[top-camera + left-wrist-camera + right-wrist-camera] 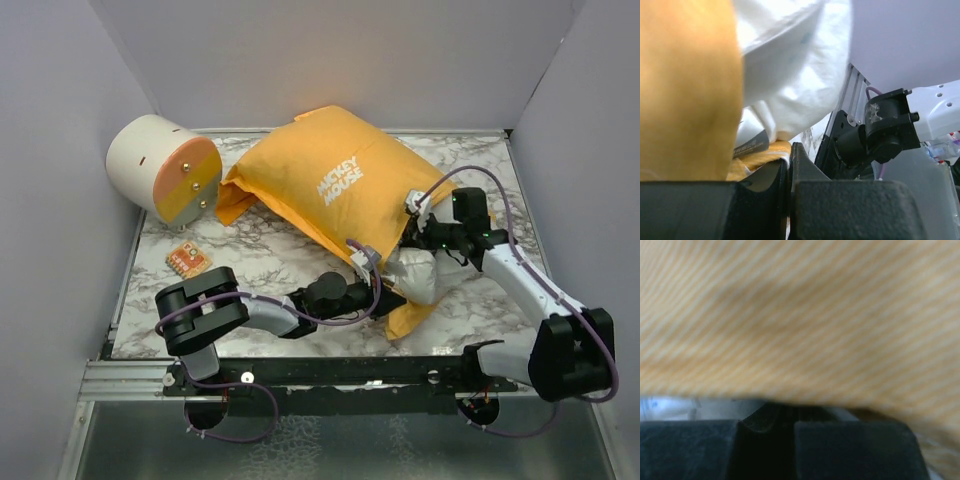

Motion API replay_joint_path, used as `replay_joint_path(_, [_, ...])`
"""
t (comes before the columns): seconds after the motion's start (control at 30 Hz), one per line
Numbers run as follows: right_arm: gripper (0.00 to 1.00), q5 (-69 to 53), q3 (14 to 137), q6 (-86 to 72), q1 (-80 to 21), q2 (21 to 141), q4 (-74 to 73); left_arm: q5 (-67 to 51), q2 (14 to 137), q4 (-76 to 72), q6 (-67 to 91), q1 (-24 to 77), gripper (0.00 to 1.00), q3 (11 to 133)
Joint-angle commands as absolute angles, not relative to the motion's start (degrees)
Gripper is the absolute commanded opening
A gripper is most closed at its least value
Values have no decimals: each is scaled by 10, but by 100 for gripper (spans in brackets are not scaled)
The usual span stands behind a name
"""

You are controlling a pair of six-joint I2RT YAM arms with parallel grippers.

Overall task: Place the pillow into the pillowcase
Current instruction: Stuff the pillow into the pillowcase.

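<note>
At the far left of the marbled surface (260, 265), a cream-and-orange cylinder (160, 165) lies on its side against the wall, and a small orange patterned card (188, 260) lies flat just in front of it, apart from it. Next comes the pillowcase (330, 185), puffed up and slanting across the middle of the surface with its white "MICKEY MOUSE" lettering facing up; one corner droops near the cylinder without touching it.

Under the case's near edge, the left hand (392, 298) reaches in from the left, well above the surface. The left wrist view shows its jaws pressed fully together, with orange cloth (685, 90) bulging right beside them and a fold lying against the fingertips (765, 175). I cannot tell whether any cloth is pinched.

The pillow (422, 275) is mostly inside the case. Only a plump white end bulges out of the opening at the lower right, between the two hands; it hangs close above the left hand (790, 165) in that wrist view (790, 65).

Furthest right, the right hand (422, 230) meets the case's right edge. It is closed, and blurred orange fabric (800, 315) fills its camera, draped over the fingertips. A grip on it cannot be made out.
</note>
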State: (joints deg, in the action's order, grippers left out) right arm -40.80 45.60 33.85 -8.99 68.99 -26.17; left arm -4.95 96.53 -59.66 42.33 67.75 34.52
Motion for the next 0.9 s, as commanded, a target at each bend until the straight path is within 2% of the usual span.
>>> replay_joint_path(0.0, [1,-376,425,215,-148,771,-63,-154,956,-692,395,723,0,416])
replay_joint_path(0.17, [1,-393,420,150,-147,824,28,-167,1001,-771,426,752,0,396])
replay_joint_path(0.27, [6,-440,428,161,-141,834,20,-146,1022,-827,458,757,0,356])
replay_joint_path(0.37, [17,-551,466,246,-111,826,-65,-115,1033,-840,469,751,0,320])
replay_joint_path(0.5, [34,-654,541,408,-67,786,-272,-83,1026,-800,484,729,1,305])
replay_joint_path(0.63, [46,-688,620,583,-24,747,-515,-73,999,-733,475,722,13,303])
replay_joint_path(0.77, [56,-692,669,643,42,707,-629,-64,940,-641,455,722,30,294])
replay_joint_path(0.87, [58,-677,694,680,74,693,-690,-58,860,-527,435,722,39,289])
